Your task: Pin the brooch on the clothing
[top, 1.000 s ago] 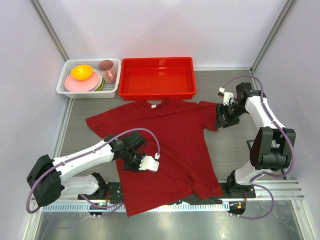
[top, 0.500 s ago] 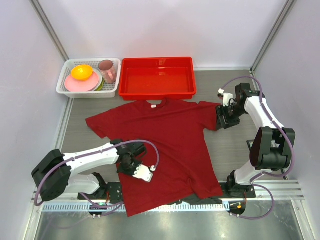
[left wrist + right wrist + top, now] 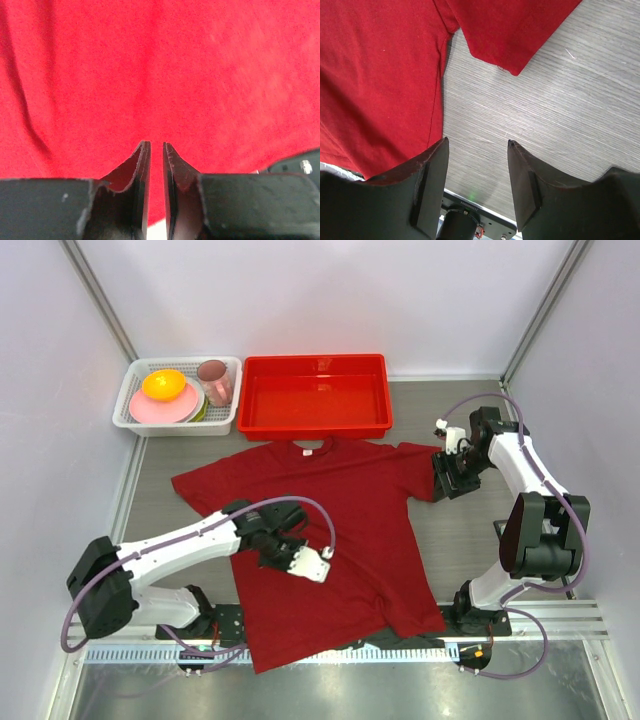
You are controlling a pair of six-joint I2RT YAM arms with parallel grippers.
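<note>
1. desk [image 3: 470, 540]: carries the clothing [image 3: 350, 500], spread flat, collar at 12 o'clock.
2. left arm [image 3: 180, 545]: has swung from the 7 o'clock hem toward the clothing's centre, likely seeking a pinning spot.
3. right pincer [image 3: 477, 142]: open, empty, by the 3 o'clock sleeve.
4. left pincer [image 3: 156, 145]: jaws a slit apart over cloth; grip cannot be told.
5. brooch: seen in no view.
</note>
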